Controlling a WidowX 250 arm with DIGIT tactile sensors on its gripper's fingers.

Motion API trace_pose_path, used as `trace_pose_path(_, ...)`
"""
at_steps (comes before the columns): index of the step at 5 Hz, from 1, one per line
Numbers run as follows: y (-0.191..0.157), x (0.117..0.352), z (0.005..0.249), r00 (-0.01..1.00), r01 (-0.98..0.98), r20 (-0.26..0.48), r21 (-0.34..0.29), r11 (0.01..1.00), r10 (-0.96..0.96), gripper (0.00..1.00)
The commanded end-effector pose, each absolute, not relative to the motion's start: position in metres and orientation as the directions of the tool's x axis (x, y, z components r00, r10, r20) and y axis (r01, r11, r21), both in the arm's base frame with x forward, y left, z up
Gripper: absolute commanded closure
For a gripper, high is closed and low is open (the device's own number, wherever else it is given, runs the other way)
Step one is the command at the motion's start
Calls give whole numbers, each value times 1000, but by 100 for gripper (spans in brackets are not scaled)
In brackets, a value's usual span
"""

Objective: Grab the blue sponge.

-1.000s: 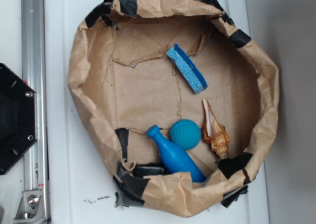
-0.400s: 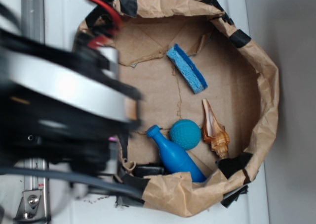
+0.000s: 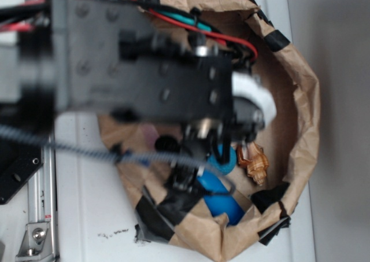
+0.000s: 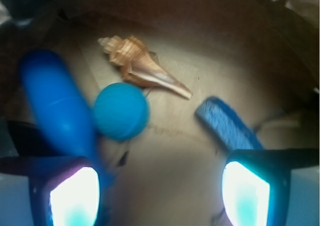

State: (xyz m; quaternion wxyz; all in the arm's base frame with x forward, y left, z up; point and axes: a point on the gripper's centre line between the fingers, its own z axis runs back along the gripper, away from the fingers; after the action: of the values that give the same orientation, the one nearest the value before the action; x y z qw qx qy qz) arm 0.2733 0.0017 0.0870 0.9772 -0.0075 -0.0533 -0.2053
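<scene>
The blue sponge (image 4: 227, 122), a flat light blue foam slab with a darker edge, lies on the brown paper floor at the right of the wrist view, just beyond my right fingertip. In the exterior view my arm hides it. My gripper (image 4: 160, 186) is open and empty, its jaws wide apart above bare paper; in the exterior view it is hidden under the arm (image 3: 144, 65), which is above the basin.
A glossy blue bottle (image 4: 55, 104) (image 3: 219, 195), a teal ball (image 4: 121, 111) and a tan seashell (image 4: 140, 66) (image 3: 252, 161) lie in the paper-lined basin. Its crumpled wall (image 3: 300, 100) rings them, with black tape at the rim.
The arm has swung in from the left and now covers most of the basin, hiding the sponge in the exterior view. The objects have not moved.
</scene>
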Motion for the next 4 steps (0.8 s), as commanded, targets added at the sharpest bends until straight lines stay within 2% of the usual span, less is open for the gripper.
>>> trace_pose_path(1, 33, 279, 84, 874, 473, 137, -9, 881, -467, 0)
trace_pose_path(2, 32, 291, 67, 876, 468, 63, 128, 874, -478, 0)
trace_pose_path(3, 26, 301, 46, 857, 507, 19, 157, 848, -515, 0)
trace_pose_path(4, 12, 304, 19, 833, 552, -24, 116, 826, -553, 0)
